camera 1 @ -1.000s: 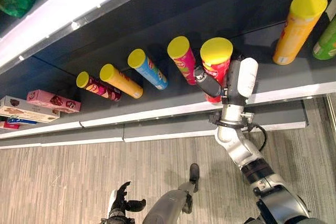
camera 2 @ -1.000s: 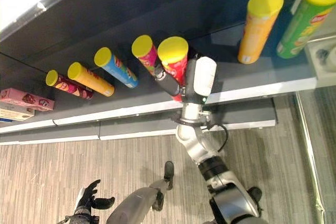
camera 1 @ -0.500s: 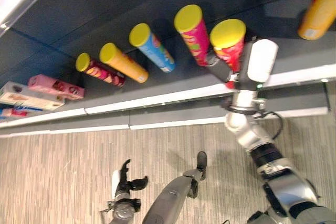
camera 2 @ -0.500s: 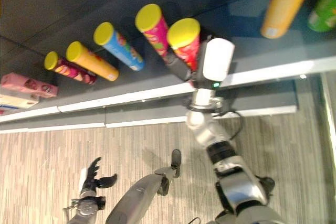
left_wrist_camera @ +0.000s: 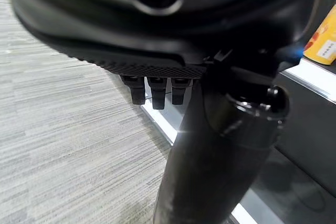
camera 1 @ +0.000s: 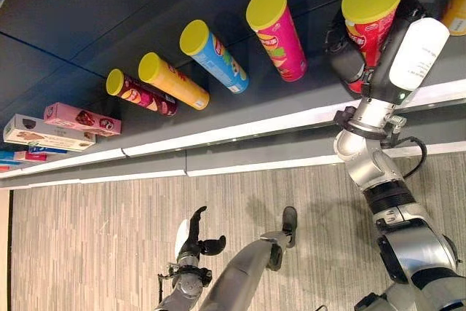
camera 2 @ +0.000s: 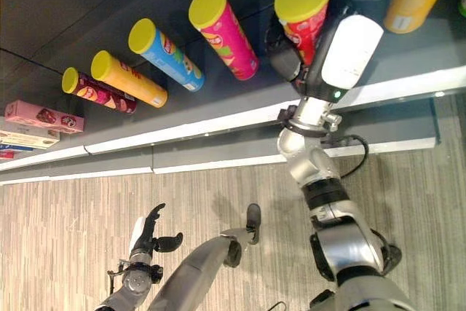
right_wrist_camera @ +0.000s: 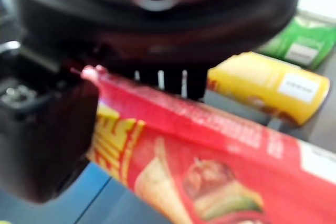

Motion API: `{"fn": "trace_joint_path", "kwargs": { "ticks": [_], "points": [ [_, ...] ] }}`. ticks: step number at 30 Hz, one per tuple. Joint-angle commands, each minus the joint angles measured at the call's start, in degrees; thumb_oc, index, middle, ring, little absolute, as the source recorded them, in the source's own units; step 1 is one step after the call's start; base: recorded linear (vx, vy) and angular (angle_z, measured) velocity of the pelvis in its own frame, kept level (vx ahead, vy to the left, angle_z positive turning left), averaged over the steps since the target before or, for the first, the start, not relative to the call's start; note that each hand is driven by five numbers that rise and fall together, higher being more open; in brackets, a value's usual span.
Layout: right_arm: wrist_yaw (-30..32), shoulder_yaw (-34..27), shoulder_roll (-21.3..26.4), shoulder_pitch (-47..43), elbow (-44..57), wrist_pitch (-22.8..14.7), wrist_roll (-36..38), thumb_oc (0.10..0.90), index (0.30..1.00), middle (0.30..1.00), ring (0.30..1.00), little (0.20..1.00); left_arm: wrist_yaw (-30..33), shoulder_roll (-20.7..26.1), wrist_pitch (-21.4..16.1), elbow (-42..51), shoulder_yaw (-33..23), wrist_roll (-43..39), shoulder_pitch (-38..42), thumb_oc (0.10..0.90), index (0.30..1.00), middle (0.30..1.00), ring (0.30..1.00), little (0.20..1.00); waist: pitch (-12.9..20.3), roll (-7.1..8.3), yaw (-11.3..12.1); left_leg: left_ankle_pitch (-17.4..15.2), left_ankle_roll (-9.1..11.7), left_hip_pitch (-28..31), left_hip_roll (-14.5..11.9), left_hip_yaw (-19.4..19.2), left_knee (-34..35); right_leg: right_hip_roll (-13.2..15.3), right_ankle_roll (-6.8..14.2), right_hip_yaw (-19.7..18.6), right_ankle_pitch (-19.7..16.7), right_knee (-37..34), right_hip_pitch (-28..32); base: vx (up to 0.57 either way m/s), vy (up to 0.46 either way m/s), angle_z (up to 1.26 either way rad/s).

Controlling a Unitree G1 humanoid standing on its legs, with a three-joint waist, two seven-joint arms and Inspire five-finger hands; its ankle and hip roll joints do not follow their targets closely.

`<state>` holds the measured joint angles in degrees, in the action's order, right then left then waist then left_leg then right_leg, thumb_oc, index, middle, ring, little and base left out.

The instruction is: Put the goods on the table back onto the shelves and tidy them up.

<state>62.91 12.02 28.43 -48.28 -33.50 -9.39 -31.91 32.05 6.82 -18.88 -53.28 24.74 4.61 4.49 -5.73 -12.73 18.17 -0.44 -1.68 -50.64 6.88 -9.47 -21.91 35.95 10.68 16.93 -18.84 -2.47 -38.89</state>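
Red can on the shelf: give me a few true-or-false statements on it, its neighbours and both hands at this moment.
1. The right hand is curled round the red can. True.
2. The red can has a blue lid. False: its lid is yellow.
3. The pink can stands on the shelf beside the red can, on the robot's left of it. True.
4. The left hand holds a can. False: it hangs low over the floor, fingers relaxed, holding nothing.
5. The blue can stands between the pink can and the orange can. True.
6. The boxes sit at the right end of the shelf. False: they lie at its left end.
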Motion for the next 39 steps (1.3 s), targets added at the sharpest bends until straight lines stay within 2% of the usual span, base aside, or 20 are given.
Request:
{"fn": "trace_joint_path", "kwargs": {
  "ticks": [1, 4, 5, 6, 10, 19, 28, 39],
  "points": [
    [2.13, 1.52, 4.10, -4.70, 4.36, -4.12, 1.37, 0.400, 0.300, 0.300, 0.300, 0.300, 4.22, 3.78, -0.65, 2.09, 0.20, 1.06, -2.82, 0.800, 0.900, 0.900, 0.900, 0.900, 1.68, -0.64, 3.06, -6.90, 1.81, 0.58, 1.14, 3.51, 1.76, 1.41, 4.32, 1.39, -5.59, -1.74, 2.23, 0.01, -0.031, 0.05],
    [1.07, 1.43, 3.46, -3.54, 4.67, -4.94, 2.37, 0.400, 0.300, 0.300, 0.300, 0.300, 4.13, 4.10, -0.70, 2.44, 0.18, 1.81, -3.16, 0.800, 0.900, 0.900, 0.900, 0.900, 1.96, -0.49, 3.15, -7.00, 1.68, 0.33, 1.30, 3.88, 1.59, 1.41, 4.32, 1.64, -5.73, -1.68, 2.50, 0.00, -0.009, 0.01],
    [0.59, 1.35, 2.97, -3.17, 4.46, -5.11, 2.96, 0.536, 0.505, 0.505, 0.505, 0.505, 4.21, 4.16, -0.80, 2.62, 0.19, 1.95, -3.16, 0.800, 0.900, 0.900, 0.900, 0.900, 2.02, -0.47, 3.23, -7.01, 1.66, 0.33, 1.37, 3.95, 1.61, 1.44, 4.32, 1.69, -5.78, -1.71, 2.57, 0.00, 0.000, 0.00],
    [0.53, 1.30, 2.95, -3.11, 4.50, -5.12, 3.00, 0.800, 0.900, 0.900, 0.900, 0.900, 4.22, 4.21, -0.79, 2.65, 0.20, 1.96, -3.22, 0.800, 0.900, 0.900, 0.900, 0.900, 2.08, -0.43, 3.21, -7.01, 1.65, 0.32, 1.38, 3.97, 1.62, 1.45, 4.32, 1.74, -5.79, -1.74, 2.60, 0.00, 0.000, 0.00],
    [-0.44, 1.02, 0.45, -0.60, 3.59, -6.19, 5.40, 0.800, 0.900, 0.900, 0.900, 0.900, 4.33, 4.58, -0.56, 2.98, 0.05, 2.75, -3.31, 0.800, 0.900, 0.900, 0.900, 0.900, 2.53, 0.00, 3.18, -6.98, 1.52, 0.20, 1.49, 4.17, 1.74, 1.36, 4.32, 1.88, -5.99, -1.72, 2.79, 0.00, 0.000, 0.00],
    [-2.20, 1.10, 0.06, 3.13, 8.03, -6.59, 4.01, 0.800, 0.900, 0.900, 0.900, 0.900, 5.74, 5.15, 0.33, 3.08, -0.28, 5.21, -3.09, 0.800, 0.900, 0.900, 0.900, 0.900, 3.17, 1.75, 2.02, -7.33, 1.41, 0.93, 1.05, 4.53, 1.36, 1.19, 4.32, 2.03, -6.50, -1.62, 3.71, 0.00, 0.000, 0.00],
    [0.68, 0.92, 1.20, 4.06, 10.73, -4.92, -0.78, 0.800, 0.900, 0.900, 0.900, 0.900, 6.53, 5.60, 0.35, 2.87, -0.04, 6.75, -3.17, 0.800, 0.900, 0.900, 0.900, 0.900, 4.22, 4.20, 1.46, -7.77, 1.51, 4.26, 0.32, 5.37, 1.88, 0.44, 4.32, 3.31, -7.21, -1.59, 7.33, -0.01, -0.022, -0.01],
    [1.66, 1.16, -2.00, 9.40, 11.30, -5.23, -1.41, 0.800, 0.900, 0.900, 0.900, 0.900, 6.97, 5.65, 1.92, -1.31, -0.33, 9.63, -4.87, 0.800, 0.900, 0.900, 0.900, 0.900, 6.01, 6.80, 1.05, -7.52, 1.90, 9.33, -0.67, 6.80, 4.35, -0.53, 4.32, 5.80, -8.82, -1.87, 12.34, -0.02, -0.037, 0.02]
  ]
}}
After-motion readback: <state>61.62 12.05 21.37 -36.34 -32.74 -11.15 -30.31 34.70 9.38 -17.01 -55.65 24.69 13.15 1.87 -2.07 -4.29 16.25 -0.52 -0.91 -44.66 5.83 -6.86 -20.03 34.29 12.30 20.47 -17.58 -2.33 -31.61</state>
